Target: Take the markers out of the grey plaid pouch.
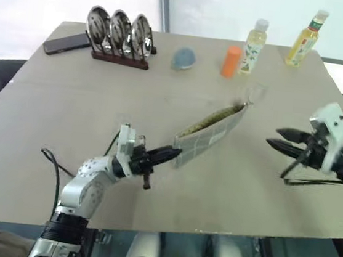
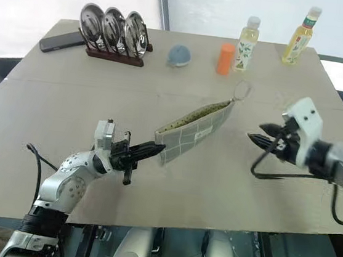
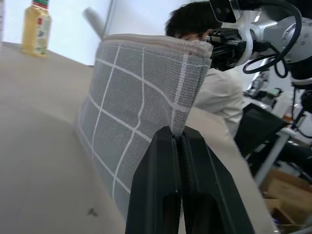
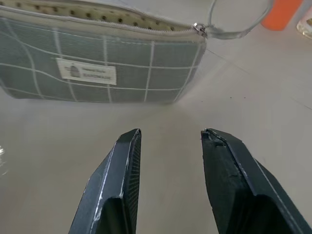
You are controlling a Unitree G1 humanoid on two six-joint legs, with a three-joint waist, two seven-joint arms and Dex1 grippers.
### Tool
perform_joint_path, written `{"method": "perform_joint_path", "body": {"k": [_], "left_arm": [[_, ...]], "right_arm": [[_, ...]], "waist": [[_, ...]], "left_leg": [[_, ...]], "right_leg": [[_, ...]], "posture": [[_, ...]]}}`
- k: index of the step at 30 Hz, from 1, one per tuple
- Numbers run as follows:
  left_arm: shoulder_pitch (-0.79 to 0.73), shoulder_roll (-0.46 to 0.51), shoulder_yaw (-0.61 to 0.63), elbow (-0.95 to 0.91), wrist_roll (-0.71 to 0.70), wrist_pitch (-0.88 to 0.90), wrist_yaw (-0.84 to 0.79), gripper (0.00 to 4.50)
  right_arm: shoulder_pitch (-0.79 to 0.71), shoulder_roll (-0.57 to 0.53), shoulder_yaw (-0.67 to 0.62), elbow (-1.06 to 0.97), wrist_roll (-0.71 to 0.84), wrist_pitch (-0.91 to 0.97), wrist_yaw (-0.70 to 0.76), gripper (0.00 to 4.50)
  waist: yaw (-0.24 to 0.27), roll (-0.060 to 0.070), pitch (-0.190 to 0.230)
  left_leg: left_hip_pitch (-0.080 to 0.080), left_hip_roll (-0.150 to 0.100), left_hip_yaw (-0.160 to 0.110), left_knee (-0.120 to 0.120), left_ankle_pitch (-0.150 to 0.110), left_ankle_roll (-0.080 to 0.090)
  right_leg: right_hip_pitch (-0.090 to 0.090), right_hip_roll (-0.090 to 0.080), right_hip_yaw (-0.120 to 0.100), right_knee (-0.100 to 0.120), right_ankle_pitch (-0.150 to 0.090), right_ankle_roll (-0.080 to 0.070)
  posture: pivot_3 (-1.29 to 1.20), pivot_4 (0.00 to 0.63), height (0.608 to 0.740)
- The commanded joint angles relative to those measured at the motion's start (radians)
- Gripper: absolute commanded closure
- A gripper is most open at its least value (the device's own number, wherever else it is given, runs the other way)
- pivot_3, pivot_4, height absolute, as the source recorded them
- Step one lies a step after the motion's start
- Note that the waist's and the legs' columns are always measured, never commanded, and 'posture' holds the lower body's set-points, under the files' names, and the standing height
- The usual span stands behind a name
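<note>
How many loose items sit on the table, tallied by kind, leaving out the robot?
Bottles of yellowish drink: 2
Orange cylinder: 1
Round blue-grey lump: 1
Rack of metal discs: 1
Dark phone: 1
Grey plaid pouch: 1, open at the top, one end pinched in the left gripper
Total: 7

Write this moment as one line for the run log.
left tool: shut on grey plaid pouch corner | pouch: held upright, unzipped | right tool: open, empty, apart from pouch | markers: unseen
</note>
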Motion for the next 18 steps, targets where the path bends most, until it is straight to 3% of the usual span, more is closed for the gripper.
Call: {"method": "perform_joint_path", "body": {"k": [1, 2, 5, 9, 18], "left_arm": [[-0.014, 0.025, 0.007, -0.022, -0.045, 0.068, -0.062, 4.5], [-0.015, 0.027, 0.014, -0.031, -0.068, 0.094, -0.072, 4.5], [-0.026, 0.021, 0.04, -0.057, -0.128, 0.161, -0.062, 4.5], [-0.022, 0.037, 0.045, -0.019, -0.076, 0.138, -0.079, 4.5], [0.016, 0.037, 0.052, 0.013, 0.015, 0.059, -0.113, 4.5]], "right_arm": [[-0.012, -0.033, -0.11, -0.078, 0.109, 0.049, -0.014, 3.94], [-0.024, -0.028, -0.107, -0.094, 0.138, 0.054, -0.036, 4.44], [-0.055, -0.018, -0.082, -0.121, 0.186, 0.058, -0.089, 4.44], [-0.122, 0.007, -0.01, -0.12, 0.225, 0.047, -0.138, 4.44], [-0.381, 0.153, 0.44, 0.002, -0.07, -0.07, -0.094, 4.44]], "waist": [[-0.002, -0.001, 0.0], [-0.002, -0.001, 0.0], [-0.001, -0.001, 0.0], [-0.001, -0.001, 0.0], [-0.001, -0.001, 0.0]], "left_leg": [[0.001, 0.0, 0.0, 0.0, 0.0, 0.0], [0.001, 0.0, -0.001, 0.0, 0.0, 0.0], [0.001, 0.0, -0.001, 0.0, 0.0, 0.0], [0.0, 0.0, -0.001, 0.0, 0.0, 0.0], [-0.001, 0.0, 0.0, 0.0, 0.0, 0.0]], "right_leg": [[0.0, 0.0, 0.0, 0.0, 0.0, 0.0], [0.001, 0.0, 0.0, 0.0, 0.0, 0.0], [0.0, 0.0, 0.0, 0.0, 0.0, 0.0], [0.0, 0.0, 0.0, 0.0, 0.0, 0.0], [-0.002, 0.0, 0.0, 0.0, 0.002, -0.004]], "posture": [[0.0, 0.15, 0.74], [0.0, 0.15, 0.74], [0.0, 0.15, 0.74], [0.0, 0.15, 0.74], [0.0, 0.15, 0.74]]}}
